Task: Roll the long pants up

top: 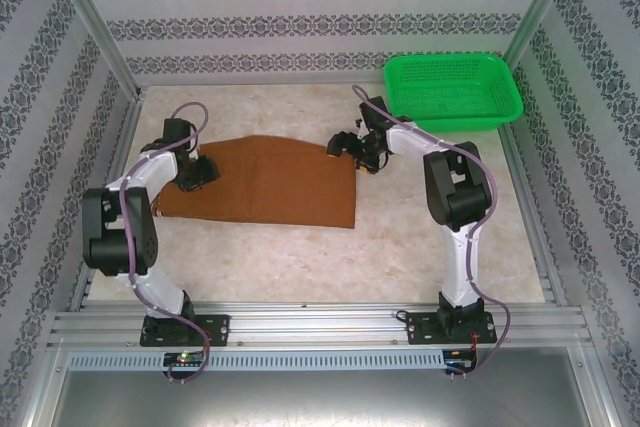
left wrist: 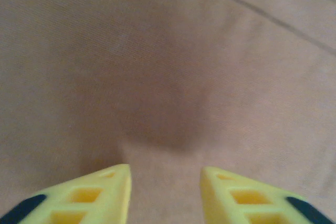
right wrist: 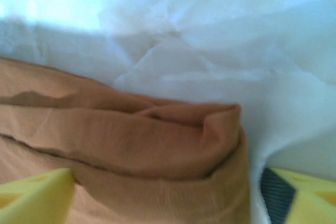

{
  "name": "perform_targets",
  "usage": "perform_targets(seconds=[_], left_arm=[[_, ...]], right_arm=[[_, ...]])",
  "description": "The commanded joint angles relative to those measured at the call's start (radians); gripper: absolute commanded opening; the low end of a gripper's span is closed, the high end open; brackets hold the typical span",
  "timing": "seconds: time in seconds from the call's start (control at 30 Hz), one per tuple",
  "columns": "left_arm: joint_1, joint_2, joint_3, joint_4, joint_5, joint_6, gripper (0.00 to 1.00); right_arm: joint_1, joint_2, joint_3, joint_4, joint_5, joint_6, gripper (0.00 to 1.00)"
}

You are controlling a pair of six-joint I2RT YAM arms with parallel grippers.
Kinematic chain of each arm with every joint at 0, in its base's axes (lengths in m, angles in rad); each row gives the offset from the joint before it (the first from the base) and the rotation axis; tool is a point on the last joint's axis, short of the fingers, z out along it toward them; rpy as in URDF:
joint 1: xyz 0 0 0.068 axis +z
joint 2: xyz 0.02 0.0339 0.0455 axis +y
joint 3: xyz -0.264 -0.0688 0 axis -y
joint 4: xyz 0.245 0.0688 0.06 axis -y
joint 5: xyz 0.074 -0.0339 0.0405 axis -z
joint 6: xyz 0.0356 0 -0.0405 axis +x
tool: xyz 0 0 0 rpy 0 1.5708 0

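The long pants [top: 270, 182] lie folded into a flat rust-brown rectangle on the pale table, left of centre. My left gripper [top: 196, 169] sits over their left end. In the left wrist view its yellow fingers [left wrist: 113, 190] stand apart just above the smooth cloth [left wrist: 157, 51], holding nothing. At the pants' upper right corner is my right gripper [top: 350, 147]. Its fingers [right wrist: 37, 195] are spread wide in the right wrist view, either side of a raised, layered fold of the cloth [right wrist: 131, 140] at the pants' end. They are not closed on it.
A green plastic basket [top: 455, 125] stands at the back right corner, just behind the right arm. Patterned walls and metal posts enclose the table on three sides. Pale table covering [right wrist: 210, 35] lies beyond the fold.
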Motion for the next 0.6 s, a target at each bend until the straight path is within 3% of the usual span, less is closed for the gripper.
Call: perform_targets(seconds=[0.0,0.03,0.07,0.17,0.33,0.57], left_arm=[[-0.002,0.098,0.045,0.027,0.035,0.017,0.16],[-0.006,0.130,0.061,0.024,0.038,0.015,0.07],[-0.013,0.165,0.082,0.021,0.039,0.016,0.00],[-0.051,0.237,0.156,-0.001,0.020,0.020,0.00],[-0.155,0.359,0.361,-0.077,0.014,0.049,0.00],[-0.300,0.667,0.826,-0.261,0.060,0.091,0.00]], right_arm=[[0.003,0.050,0.025,0.012,-0.043,0.002,0.63],[0.001,0.053,0.017,0.019,-0.053,0.008,0.35],[0.000,0.051,0.005,0.016,-0.050,0.015,0.00],[0.004,-0.005,-0.084,-0.003,-0.008,0.016,0.00],[0.084,-0.251,-0.378,-0.014,0.122,0.026,0.00],[0.412,-0.514,-0.637,-0.112,0.257,0.143,0.00]])
